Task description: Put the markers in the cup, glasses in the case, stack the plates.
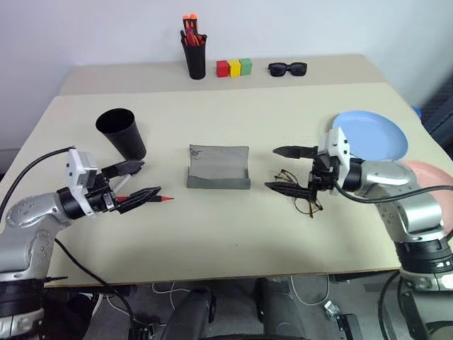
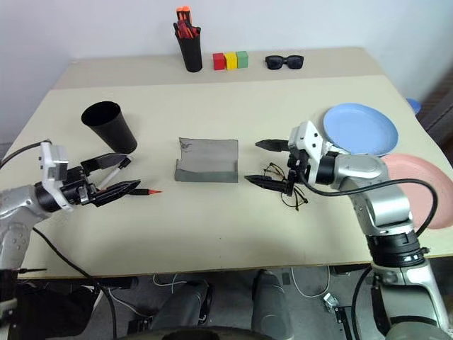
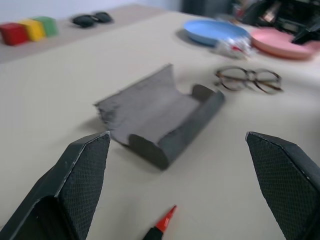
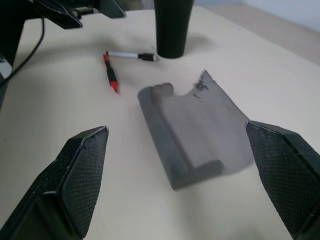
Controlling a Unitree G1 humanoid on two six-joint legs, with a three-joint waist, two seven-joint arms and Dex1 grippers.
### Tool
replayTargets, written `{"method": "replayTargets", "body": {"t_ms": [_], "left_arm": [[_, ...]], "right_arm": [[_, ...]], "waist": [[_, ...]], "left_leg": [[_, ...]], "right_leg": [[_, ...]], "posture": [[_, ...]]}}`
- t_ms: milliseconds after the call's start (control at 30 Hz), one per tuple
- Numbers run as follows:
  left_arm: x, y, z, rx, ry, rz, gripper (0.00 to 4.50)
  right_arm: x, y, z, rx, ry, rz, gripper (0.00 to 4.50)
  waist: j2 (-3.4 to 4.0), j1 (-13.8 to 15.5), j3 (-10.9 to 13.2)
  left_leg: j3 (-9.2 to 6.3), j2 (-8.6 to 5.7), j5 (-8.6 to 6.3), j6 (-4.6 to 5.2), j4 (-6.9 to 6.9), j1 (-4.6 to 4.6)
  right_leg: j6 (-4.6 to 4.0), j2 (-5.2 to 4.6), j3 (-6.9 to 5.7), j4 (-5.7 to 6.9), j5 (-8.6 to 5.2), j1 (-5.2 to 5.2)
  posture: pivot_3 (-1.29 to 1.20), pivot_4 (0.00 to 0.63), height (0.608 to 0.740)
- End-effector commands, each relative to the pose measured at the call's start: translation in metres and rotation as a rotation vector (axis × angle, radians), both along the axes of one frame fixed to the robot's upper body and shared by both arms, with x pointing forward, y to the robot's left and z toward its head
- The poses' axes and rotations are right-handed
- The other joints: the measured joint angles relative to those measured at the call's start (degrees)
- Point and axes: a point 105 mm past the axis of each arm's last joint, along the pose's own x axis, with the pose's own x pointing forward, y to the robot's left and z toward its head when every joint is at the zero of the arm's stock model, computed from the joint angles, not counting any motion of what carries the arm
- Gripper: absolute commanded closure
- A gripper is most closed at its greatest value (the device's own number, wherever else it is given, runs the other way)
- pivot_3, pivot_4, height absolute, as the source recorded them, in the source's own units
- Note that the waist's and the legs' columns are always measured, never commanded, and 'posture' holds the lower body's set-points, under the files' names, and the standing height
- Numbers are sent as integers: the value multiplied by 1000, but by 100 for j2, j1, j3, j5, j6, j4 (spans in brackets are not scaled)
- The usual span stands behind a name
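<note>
Beige surface (image 1: pixel 212 234) lying before white wall. Head view: we are seeing nothing done yet; glasses (image 1: pixel 301 193) lying beside open case (image 1: pixel 218 168), blue plate (image 1: pixel 371 134) and pink plate (image 1: pixel 428 173) unstacked, cup (image 1: pixel 122 132) standing upright. Left wrist view: left hand (image 3: pixel 177 185) gaping wide, empty, above red-tipped marker (image 3: pixel 161 227). Right wrist view: right hand (image 4: pixel 177 182) gaping wide, empty; white marker (image 4: pixel 131 55) lying by cup.

Bright, even light; blurry wrist views

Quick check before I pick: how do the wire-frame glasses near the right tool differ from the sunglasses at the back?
The glasses have thin dark frames and clear lenses; the sunglasses are thick, black and dark-lensed. The glasses lie on the near table, right of the open grey case; the sunglasses sit on the far table beside the coloured blocks. Both rest flat, untouched.
</note>
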Motion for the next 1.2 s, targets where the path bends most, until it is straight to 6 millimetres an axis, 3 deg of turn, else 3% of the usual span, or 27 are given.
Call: {"method": "replayTargets", "body": {"t_ms": [33,167,333,500,800,900,1133,1200], "left_arm": [[14,1,8,76,-24,-48,0],[25,8,4,214,31,-140,0],[28,20,-9,329,147,-243,0],[34,13,-30,419,242,-322,0],[44,19,-64,641,283,-373,0],[47,11,-69,622,278,-388,851],[40,19,-77,677,278,-408,4255],[40,18,-74,656,263,-404,4489]], "right_arm": [[-9,2,10,-1,-56,-20,28],[-22,-1,4,3,-32,-36,28],[-24,-3,2,18,-31,-68,28],[-26,-1,-1,33,-27,-84,28],[-29,-8,-4,25,-27,-121,28],[-27,-8,-3,25,-34,-129,0],[-22,-9,-1,24,-45,-134,0],[-21,-9,-2,21,-43,-133,0]], "waist": [[-2,43,-1],[-2,54,-1],[-1,-8,0],[-2,21,0],[-4,45,1],[-5,57,-1],[-5,17,-2],[-5,1,-2]], "left_leg": [[0,0,0,0,0,0],[-2,0,0,0,0,-2],[9,-4,-2,4,-1,3],[7,-4,-2,4,0,1],[10,-7,-1,5,2,0],[10,-6,-1,5,7,3],[12,-7,-3,9,8,4],[14,-7,-3,9,9,6]], "right_leg": [[0,1,0,1,0,0],[0,4,-2,1,0,0],[2,4,5,-1,0,-1],[2,8,4,2,0,0],[5,8,5,-1,1,-1],[9,7,5,1,3,6],[11,6,8,0,3,6],[11,6,10,1,3,6]], "posture": [[0,150,740],[0,150,740],[0,150,740],[0,150,740],[0,150,740],[0,150,740],[0,150,740],[0,150,740]]}}
